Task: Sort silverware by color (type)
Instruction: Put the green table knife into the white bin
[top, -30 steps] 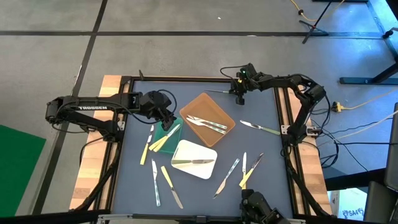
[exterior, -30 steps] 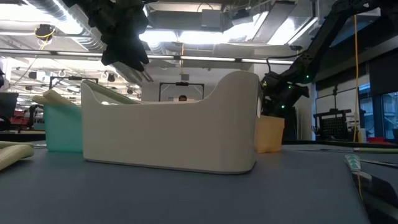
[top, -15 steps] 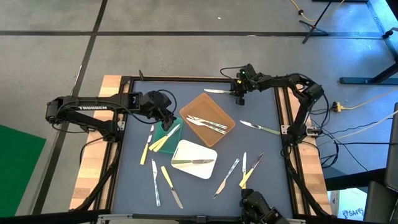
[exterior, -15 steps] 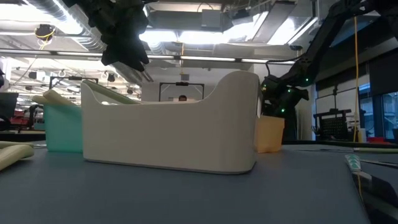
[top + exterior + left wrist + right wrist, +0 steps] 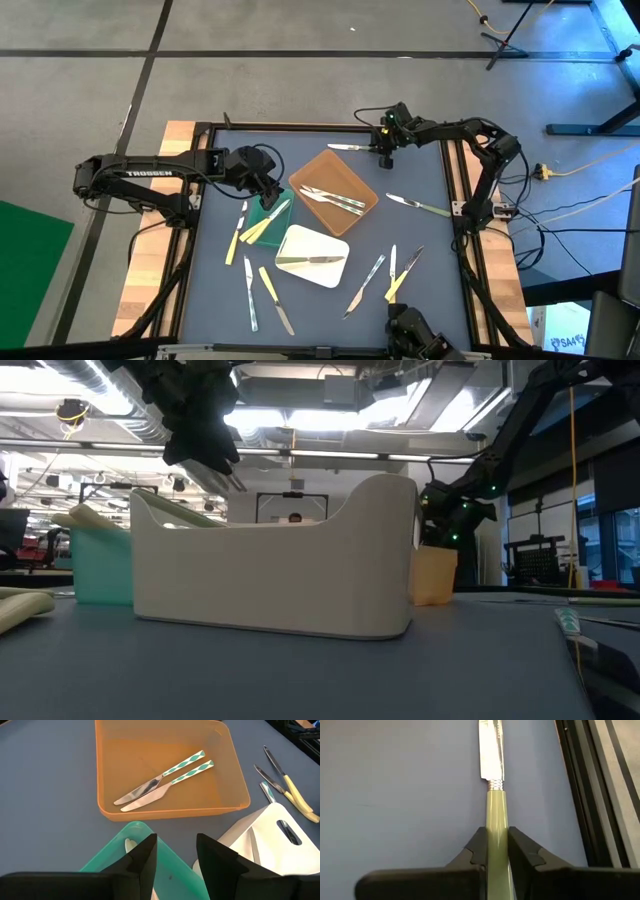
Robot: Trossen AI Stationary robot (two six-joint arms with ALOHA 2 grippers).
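Note:
My right gripper (image 5: 496, 851) (image 5: 385, 150) is at the table's far edge, shut on a knife (image 5: 350, 147) with a pale green handle whose blade points toward the table's left. My left gripper (image 5: 175, 857) (image 5: 265, 190) hangs open over the green tray (image 5: 131, 851) (image 5: 262, 224), touching nothing. The brown tray (image 5: 333, 193) holds two knives (image 5: 162, 781) with patterned handles. A piece of silverware (image 5: 310, 261) lies in the white tray (image 5: 330, 243). Yellow-handled pieces lie in the green tray. My right gripper pinches the knife's pale green handle (image 5: 496, 815) between its two fingers, behind the metal collar. The fingers lie along the knife and slant down from the table's right. The blade reaches out ahead of the fingers over the mat; whether it rests on the mat I cannot tell.
Loose silverware lies on the blue mat: pieces at the left (image 5: 237, 232) and near left (image 5: 268, 292), a knife at the right (image 5: 415, 206), and several near the front right (image 5: 392, 270). A black frame (image 5: 580, 795) borders the mat beside the held knife.
The knife at my right gripper has rolled: in the high view its blade showed as a thin line and now shows its broad bright face. Both arms have kept their places.

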